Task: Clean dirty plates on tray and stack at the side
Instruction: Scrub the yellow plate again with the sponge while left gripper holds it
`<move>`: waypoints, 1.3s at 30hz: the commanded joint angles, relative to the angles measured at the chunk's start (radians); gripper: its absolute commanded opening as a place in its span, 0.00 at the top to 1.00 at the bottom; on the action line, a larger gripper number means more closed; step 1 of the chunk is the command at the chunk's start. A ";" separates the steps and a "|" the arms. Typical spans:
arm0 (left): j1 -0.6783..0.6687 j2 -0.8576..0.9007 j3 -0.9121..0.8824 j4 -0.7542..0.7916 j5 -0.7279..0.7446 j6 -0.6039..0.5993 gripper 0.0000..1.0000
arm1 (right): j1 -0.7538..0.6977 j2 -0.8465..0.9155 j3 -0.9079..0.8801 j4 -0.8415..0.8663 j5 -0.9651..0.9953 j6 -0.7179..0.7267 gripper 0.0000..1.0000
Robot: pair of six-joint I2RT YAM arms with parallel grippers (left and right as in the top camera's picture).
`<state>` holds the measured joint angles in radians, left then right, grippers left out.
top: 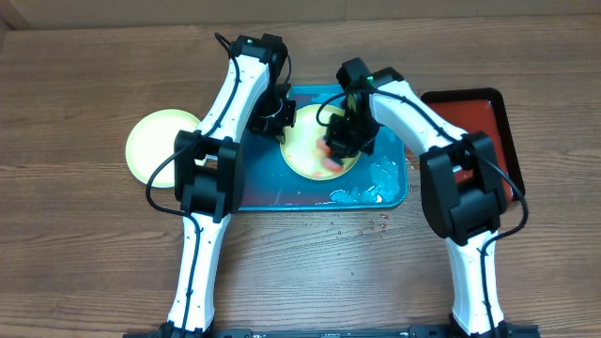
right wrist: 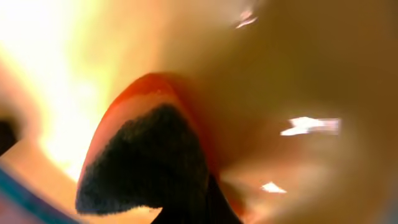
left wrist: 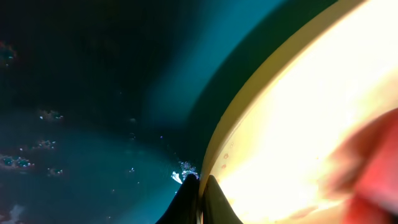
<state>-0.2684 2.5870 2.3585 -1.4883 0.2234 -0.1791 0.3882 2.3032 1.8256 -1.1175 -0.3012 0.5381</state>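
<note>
A yellow-green rimmed plate (top: 315, 141) lies in the turquoise tray (top: 263, 183). My left gripper (top: 279, 122) is shut on its left rim; the left wrist view shows the fingers (left wrist: 200, 183) pinching the rim of the plate (left wrist: 298, 112) over the tray floor (left wrist: 93, 93). My right gripper (top: 340, 141) is shut on an orange sponge (top: 331, 155) with a dark scrub side and presses it on the plate. In the right wrist view the sponge (right wrist: 143, 155) sits by the fingers (right wrist: 189, 208) against the plate (right wrist: 298, 62). A second yellow-green plate (top: 160, 145) lies on the table to the left. The mint-blue plate is out of view.
Water and foam (top: 366, 192) pool in the tray's front right corner. Droplets (top: 376, 225) lie on the wooden table in front of it. A red tray with a black rim (top: 484, 117) stands at the right, partly under my right arm.
</note>
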 commanded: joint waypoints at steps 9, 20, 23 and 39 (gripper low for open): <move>0.004 0.010 0.006 0.001 0.006 0.019 0.96 | 0.023 -0.043 0.013 -0.032 0.405 0.072 0.96; 0.004 0.010 0.006 0.001 0.006 0.019 0.96 | 0.061 0.133 0.013 0.108 -0.093 0.072 0.96; 0.004 0.010 0.006 0.008 0.006 0.019 0.96 | 0.077 0.194 0.013 0.151 -0.243 0.072 0.96; 0.006 0.010 0.006 0.013 0.005 0.019 0.96 | 0.123 0.166 0.016 0.151 -0.293 0.011 0.96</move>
<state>-0.2508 2.5874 2.3585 -1.4837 0.1936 -0.1791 0.4969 2.4237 1.8851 -0.9234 -0.6575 0.5827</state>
